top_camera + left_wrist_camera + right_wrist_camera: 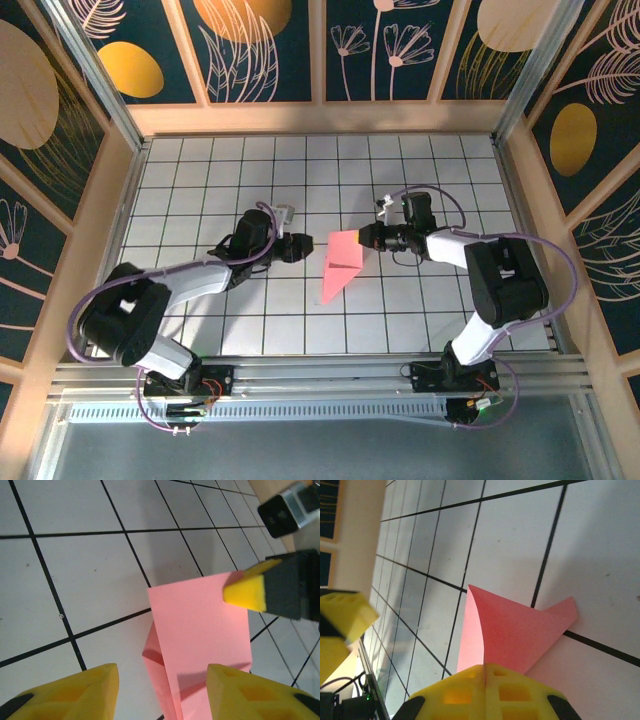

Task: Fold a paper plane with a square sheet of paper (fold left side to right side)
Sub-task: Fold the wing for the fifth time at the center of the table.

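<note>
My right gripper (362,238) pinches the far right corner of the thin salmon-pink folded paper sheet (338,268) mid-table, my left gripper (305,247) gapes just beside it; light, floppy stuff, best held at edges.

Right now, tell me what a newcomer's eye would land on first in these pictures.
The salmon-pink paper, folded to a point, stands out at the middle of the white grid table. The right pincer is shut on its far corner, while the left pincer stands open just beside it. Dark blue wall panels with gold discs and drawn flowers ring the scene.
</note>
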You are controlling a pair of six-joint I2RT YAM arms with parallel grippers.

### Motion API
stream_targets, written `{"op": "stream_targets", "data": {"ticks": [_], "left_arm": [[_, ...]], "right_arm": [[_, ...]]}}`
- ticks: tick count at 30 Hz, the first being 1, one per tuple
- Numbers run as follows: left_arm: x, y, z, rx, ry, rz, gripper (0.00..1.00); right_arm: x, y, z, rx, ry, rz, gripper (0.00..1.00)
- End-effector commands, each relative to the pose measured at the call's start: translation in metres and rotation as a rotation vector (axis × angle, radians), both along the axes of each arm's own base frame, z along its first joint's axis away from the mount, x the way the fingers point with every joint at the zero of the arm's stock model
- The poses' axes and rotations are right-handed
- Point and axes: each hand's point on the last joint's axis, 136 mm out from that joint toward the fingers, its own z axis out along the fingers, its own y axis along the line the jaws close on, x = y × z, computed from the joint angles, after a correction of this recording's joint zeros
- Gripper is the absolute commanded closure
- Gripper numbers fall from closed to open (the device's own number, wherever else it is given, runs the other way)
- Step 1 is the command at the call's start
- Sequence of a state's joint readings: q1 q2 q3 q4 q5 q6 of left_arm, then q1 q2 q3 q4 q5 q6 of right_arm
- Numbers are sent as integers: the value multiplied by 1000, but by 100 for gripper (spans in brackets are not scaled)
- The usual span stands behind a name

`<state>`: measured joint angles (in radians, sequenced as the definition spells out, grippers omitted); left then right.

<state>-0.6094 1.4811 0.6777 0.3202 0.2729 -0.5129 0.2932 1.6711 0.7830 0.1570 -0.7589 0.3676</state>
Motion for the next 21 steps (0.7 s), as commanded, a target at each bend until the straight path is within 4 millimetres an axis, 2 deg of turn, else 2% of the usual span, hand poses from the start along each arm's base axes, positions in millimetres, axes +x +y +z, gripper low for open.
{"op": "stream_targets", "data": {"ticks": [1,8,11,12,13,15,16,21], "left_arm": [[-11,0,5,202,-81,-11,51],[-57,-48,-6,429,-134,-147,49],[-69,-71,-15,504,-155,-189,49],[-74,-74,-25,546,-155,-202,49],[-72,-84,-20,552,-172,-203,48],[-72,-94,-25,591,-183,-213,48],[-71,-97,-37,627,-175,-215,47],[-61,-98,-53,745,-193,-179,45]], "right_arm": [[11,-10,-5,-50,101,-84,100],[15,-15,-9,-63,215,-132,100],[16,-15,-10,-69,233,-138,100],[17,-15,-9,-69,235,-140,100],[17,-15,-10,-67,239,-142,100],[17,-15,-12,-63,250,-147,100],[17,-15,-13,-62,255,-148,100],[16,-15,-14,-57,260,-150,100]]}}
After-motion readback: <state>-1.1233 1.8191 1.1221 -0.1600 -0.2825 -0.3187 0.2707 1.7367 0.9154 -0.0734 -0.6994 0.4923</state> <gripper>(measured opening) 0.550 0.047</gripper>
